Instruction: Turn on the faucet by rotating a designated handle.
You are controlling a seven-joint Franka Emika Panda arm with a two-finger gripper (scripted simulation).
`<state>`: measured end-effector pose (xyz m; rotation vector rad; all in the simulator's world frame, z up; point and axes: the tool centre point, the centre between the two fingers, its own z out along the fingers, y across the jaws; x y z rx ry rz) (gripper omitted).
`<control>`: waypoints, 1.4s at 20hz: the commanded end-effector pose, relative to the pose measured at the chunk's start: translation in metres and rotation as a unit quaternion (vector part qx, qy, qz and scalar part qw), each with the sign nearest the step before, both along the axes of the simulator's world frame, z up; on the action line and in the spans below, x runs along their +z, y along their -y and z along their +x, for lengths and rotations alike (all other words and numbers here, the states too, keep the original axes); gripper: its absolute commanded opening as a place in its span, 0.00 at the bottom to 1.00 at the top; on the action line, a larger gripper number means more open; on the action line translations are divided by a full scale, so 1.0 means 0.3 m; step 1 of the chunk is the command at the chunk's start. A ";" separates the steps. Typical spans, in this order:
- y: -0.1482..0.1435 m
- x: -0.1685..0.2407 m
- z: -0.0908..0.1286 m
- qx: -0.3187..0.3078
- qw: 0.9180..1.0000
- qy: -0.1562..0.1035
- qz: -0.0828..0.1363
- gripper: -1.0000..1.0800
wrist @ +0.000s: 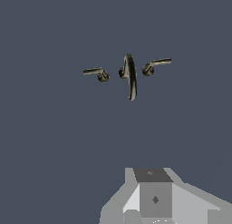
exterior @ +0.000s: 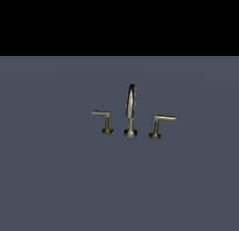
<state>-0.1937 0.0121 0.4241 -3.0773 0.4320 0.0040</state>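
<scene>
The faucet (exterior: 131, 111) is a small brass-grey set on a flat grey-blue surface, with a tall thin arched spout in the middle. The handle (exterior: 158, 125) is the L-shaped lever with a leaning stem on the exterior view's right, its thin bar pointing right. A smaller lever (exterior: 104, 120) with an upright stem stands on the left. The wrist view shows the spout (wrist: 130, 75), the handle (wrist: 155, 65) and the smaller lever (wrist: 97, 73) from above and at a distance. My gripper (wrist: 153, 191) shows only as grey blocks at that picture's edge, far from the faucet, holding nothing visible.
The grey-blue surface (exterior: 56, 178) spreads flat all around the faucet. A black background lies behind its far edge. The arm does not show in the exterior view.
</scene>
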 end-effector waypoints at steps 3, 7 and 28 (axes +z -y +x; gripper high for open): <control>0.004 -0.100 0.086 -0.064 0.998 -0.001 -0.001 0.00; 0.017 -0.190 0.163 -0.122 0.993 -0.002 -0.001 0.00; 0.238 -0.667 0.518 -0.416 0.909 -0.008 -0.006 0.00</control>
